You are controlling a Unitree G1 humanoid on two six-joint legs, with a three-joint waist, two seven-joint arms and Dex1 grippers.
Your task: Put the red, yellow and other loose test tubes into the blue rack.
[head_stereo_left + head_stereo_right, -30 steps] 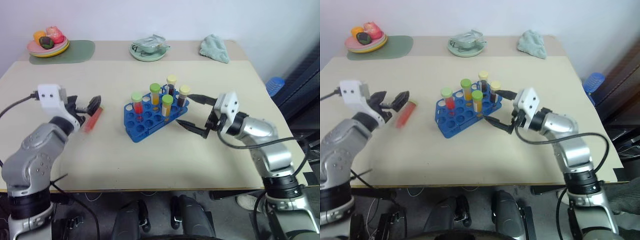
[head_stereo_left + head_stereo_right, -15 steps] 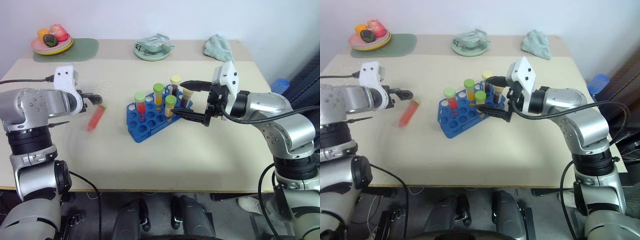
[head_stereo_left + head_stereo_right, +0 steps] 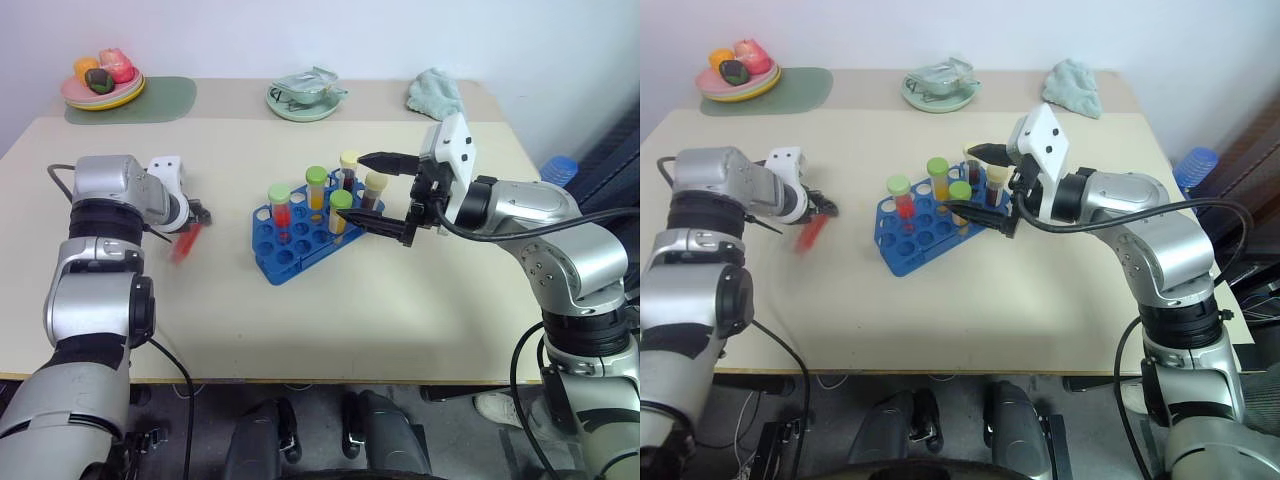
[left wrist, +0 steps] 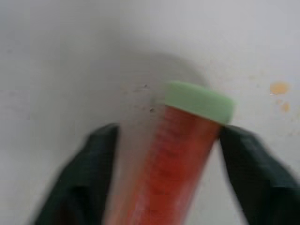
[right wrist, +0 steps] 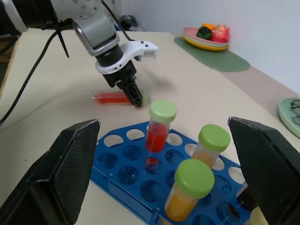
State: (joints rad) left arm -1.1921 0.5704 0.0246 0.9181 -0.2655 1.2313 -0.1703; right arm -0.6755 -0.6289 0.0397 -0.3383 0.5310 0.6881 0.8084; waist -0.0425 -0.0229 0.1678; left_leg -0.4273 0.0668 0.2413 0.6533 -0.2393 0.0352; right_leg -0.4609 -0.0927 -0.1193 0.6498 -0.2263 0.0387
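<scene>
A loose red test tube (image 3: 187, 243) with a green cap lies on the table to the left of the blue rack (image 3: 290, 250). My left gripper (image 3: 198, 220) points down at its cap end, and the left wrist view shows a black finger (image 4: 89, 159) on each side of the tube (image 4: 178, 154), closing on it. The rack holds several upright capped tubes, one of them red (image 3: 278, 205). My right gripper (image 3: 355, 187) hovers at the rack's right side, open, with nothing between its fingers. No loose yellow tube is in view.
At the back of the table stand a plate of fruit (image 3: 103, 85) on a green mat (image 3: 150, 101), a pale green dish (image 3: 305, 97) and a teal cloth (image 3: 433, 95). A blue object (image 3: 558, 168) sits beyond the table's right edge.
My left gripper has dropped forward and down onto the red tube and its fingers are closing around it. The right gripper has risen a little beside the rack and is still open.
</scene>
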